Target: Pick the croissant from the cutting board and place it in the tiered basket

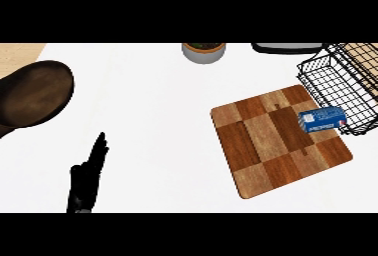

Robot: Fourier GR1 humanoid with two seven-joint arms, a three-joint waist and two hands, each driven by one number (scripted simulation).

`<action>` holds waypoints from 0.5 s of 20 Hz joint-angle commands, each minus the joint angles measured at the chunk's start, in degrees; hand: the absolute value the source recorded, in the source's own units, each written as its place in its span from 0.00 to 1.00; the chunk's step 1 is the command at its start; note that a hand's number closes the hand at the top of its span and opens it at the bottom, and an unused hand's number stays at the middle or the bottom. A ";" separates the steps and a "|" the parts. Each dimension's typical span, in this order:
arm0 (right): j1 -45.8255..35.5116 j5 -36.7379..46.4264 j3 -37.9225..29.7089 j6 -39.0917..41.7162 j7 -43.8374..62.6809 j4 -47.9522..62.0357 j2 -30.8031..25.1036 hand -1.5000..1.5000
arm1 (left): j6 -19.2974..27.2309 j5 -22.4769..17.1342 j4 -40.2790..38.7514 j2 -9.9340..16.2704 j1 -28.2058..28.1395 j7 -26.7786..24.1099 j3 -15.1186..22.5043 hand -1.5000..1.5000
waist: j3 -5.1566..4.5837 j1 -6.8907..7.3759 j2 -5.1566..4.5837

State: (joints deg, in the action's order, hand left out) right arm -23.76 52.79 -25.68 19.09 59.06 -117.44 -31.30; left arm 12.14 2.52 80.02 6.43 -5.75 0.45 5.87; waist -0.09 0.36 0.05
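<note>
No croissant could be seen inside the tiered basket (325,85) at two o'clock. The left hand (87,175) rested at seven o'clock on the surface (148,100), fingers straight, holding nothing.

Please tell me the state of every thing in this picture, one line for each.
left hand: open, fingers straight, resting at the lower left.
cutting board: flat on the counter, no croissant visible on it.
blue box: lying on the board's right edge, beside the basket.
wire basket: at the upper right; contents cannot be told.
plant pot: upright at the top edge.
</note>
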 commanded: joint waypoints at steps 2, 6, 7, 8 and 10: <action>-7.50 0.81 -1.61 -0.16 2.38 12.57 -3.25 1.00 | -1.85 -0.60 1.03 1.10 -0.45 1.17 -0.34 0.50 | 0.06 0.46 -0.15; -12.76 2.76 -1.94 -3.15 -0.16 23.41 -5.45 1.00 | -0.23 0.60 1.96 -0.97 -2.22 -0.41 1.09 0.50 | 0.07 0.60 -0.17; -13.16 3.12 -0.84 -5.36 -1.36 25.95 -4.08 1.00 | -1.10 -0.13 -0.56 0.35 2.03 1.52 -1.02 0.50 | 0.07 0.40 -0.23; -14.79 3.75 -0.70 -6.22 -1.31 27.94 -4.55 1.00 | -1.65 -0.21 1.57 0.77 -0.77 1.25 -0.53 0.50 | 0.08 0.54 -0.18; -18.25 1.89 -3.45 -7.70 -6.22 36.69 -7.93 1.00 | -2.40 -1.24 1.09 1.04 1.23 1.43 -1.60 0.50 | 0.09 0.76 -0.29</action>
State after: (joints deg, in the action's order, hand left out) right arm -37.03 55.24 -27.38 15.03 54.94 -92.01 -36.46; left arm 11.46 2.58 80.36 6.28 -5.02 1.30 5.45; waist -0.02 0.89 -0.17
